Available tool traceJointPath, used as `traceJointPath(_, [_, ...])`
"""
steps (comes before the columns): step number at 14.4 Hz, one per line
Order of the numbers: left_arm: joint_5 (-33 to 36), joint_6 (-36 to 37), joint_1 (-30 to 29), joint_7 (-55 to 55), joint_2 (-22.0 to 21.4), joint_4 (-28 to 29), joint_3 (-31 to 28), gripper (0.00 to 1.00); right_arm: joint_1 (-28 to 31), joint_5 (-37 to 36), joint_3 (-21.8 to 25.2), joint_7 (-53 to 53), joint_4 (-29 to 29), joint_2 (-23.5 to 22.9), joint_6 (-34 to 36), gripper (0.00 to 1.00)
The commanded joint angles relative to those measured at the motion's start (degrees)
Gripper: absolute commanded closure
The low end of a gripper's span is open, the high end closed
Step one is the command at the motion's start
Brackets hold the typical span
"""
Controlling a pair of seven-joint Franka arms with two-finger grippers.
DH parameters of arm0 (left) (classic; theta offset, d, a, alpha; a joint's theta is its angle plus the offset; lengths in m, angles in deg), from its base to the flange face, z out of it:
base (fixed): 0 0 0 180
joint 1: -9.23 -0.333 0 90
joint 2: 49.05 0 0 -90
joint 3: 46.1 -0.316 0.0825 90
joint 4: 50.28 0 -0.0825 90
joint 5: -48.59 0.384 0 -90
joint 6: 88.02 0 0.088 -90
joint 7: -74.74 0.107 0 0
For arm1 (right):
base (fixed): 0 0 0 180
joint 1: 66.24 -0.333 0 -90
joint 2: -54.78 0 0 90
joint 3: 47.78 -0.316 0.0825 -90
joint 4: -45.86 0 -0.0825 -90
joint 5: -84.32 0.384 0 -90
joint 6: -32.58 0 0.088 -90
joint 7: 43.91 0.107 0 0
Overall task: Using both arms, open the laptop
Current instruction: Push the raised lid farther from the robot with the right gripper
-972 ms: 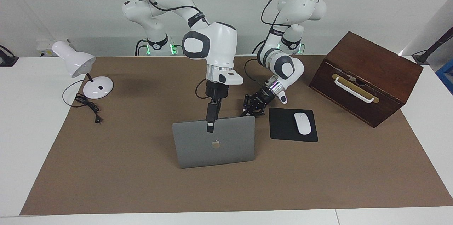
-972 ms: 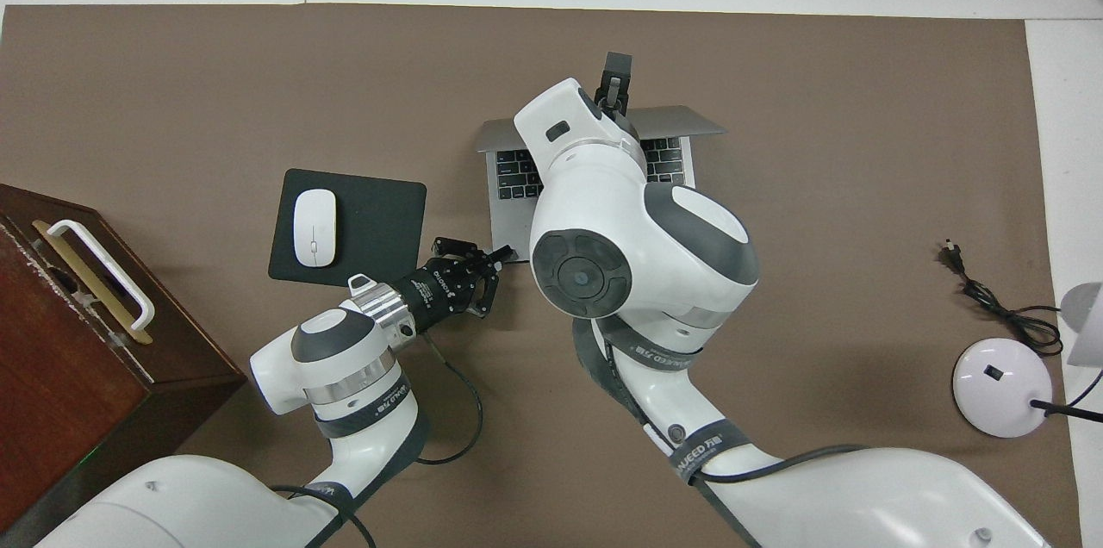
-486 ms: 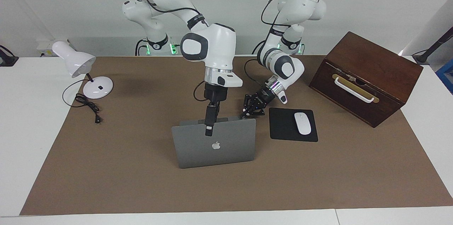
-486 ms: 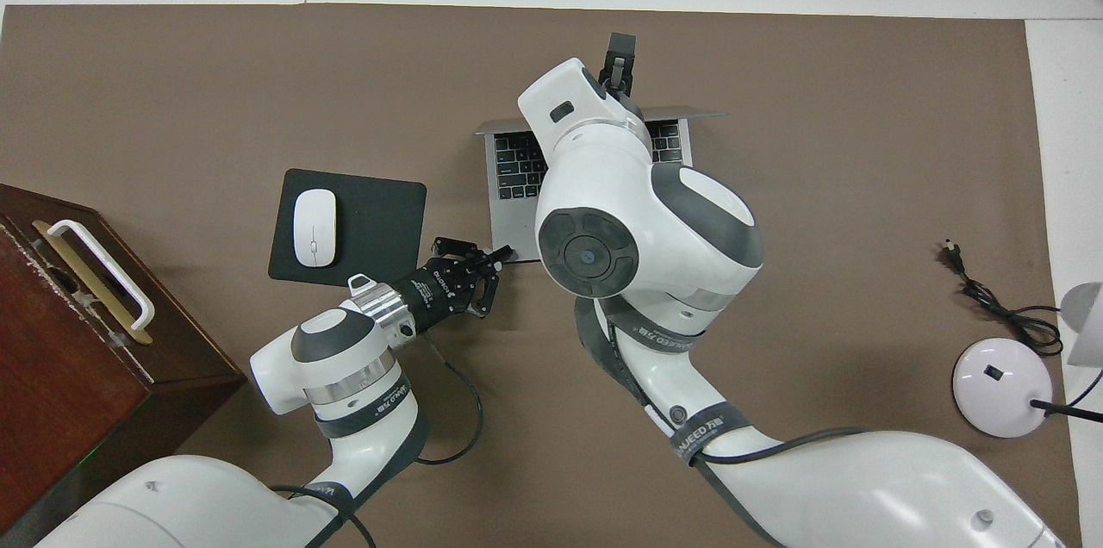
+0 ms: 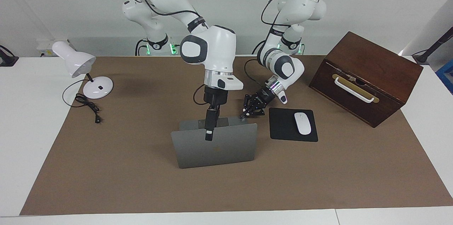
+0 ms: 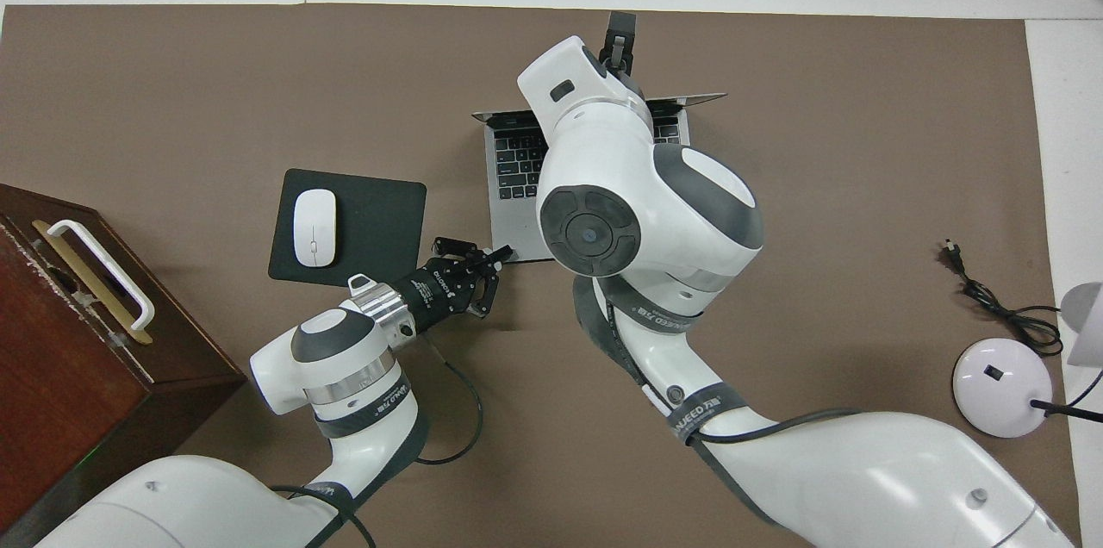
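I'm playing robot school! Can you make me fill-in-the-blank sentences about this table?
The white mouse lies on the black ___. The laptop is ___, so its keys show. The right hand is at the top edge of the laptop's ___. The wooden box has a white ___.
Missing words: mouse pad, open, lid, handle.

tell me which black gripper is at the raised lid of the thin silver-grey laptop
The right gripper, at the laptop lid's top edge; the left gripper is low, at the base's corner beside the black square mouse pad.
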Motion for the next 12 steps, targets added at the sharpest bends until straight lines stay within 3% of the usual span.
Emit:
traceJointPath(1, [-1.17,-0.31,-0.67,1.64,1.89,-0.31,-0.11,1.00,1.04,-1.57,-0.53,-1.33,2.93,-1.73,0.15,0.00])
traceJointPath(12, [-1.26,-0.13,-0.76,1.65,1.89,-0.40,-0.20,1.00,1.12,-3.41,-0.27,-1.42,8.46,-5.15,-0.20,0.00])
